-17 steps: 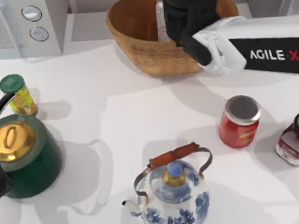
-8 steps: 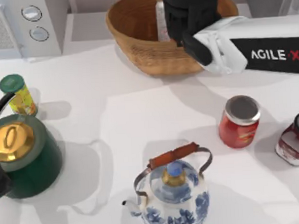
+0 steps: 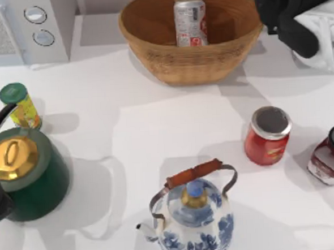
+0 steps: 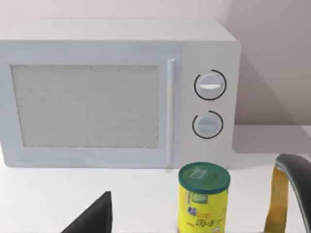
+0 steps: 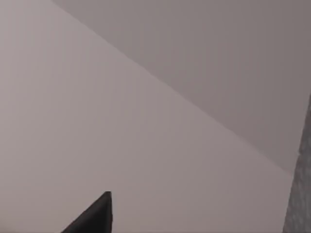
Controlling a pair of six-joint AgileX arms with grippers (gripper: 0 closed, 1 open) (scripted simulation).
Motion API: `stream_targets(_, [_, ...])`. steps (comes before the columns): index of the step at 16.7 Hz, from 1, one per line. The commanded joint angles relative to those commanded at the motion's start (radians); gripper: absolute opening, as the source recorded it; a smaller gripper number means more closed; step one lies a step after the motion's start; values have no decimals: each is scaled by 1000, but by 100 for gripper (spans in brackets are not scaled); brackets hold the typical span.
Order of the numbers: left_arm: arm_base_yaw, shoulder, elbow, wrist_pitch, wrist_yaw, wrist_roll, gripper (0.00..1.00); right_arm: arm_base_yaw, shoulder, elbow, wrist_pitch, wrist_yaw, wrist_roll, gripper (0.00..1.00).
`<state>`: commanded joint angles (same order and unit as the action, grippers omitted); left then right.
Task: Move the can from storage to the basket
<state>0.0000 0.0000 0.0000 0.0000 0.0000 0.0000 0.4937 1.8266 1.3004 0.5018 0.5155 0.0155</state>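
Can's point(image 3: 190, 21) base hidden behind basket point(image 3: 150, 41) wall; only one of right tool's fingertips seen

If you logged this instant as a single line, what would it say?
can: upright in basket, released | right gripper: at the table's far right, off the basket | left arm: parked at near left

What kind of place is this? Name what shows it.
Probably a kitchen counter, in simulation: a white microwave with two knobs, a blue-and-white teapot, a green kettle, and jars on a white table.
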Motion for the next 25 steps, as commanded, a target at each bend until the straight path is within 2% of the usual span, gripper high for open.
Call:
stream_targets(7, [0, 0, 0, 0, 0, 0, 100, -166, -616, -438, -169, -174, -4, 100])
stream_targets(16, [0, 0, 0, 0, 0, 0, 100, -399, -1528, -1068, -406, -418, -12, 100])
stream_targets(21, [0, 0, 0, 0, 0, 0, 100, -481, -1791, -1273, -489, -502, -15, 100])
stream_targets(25, [0, 0, 0, 0, 0, 0, 100, -494, -1827, -1300, -502, -516, -16, 100])
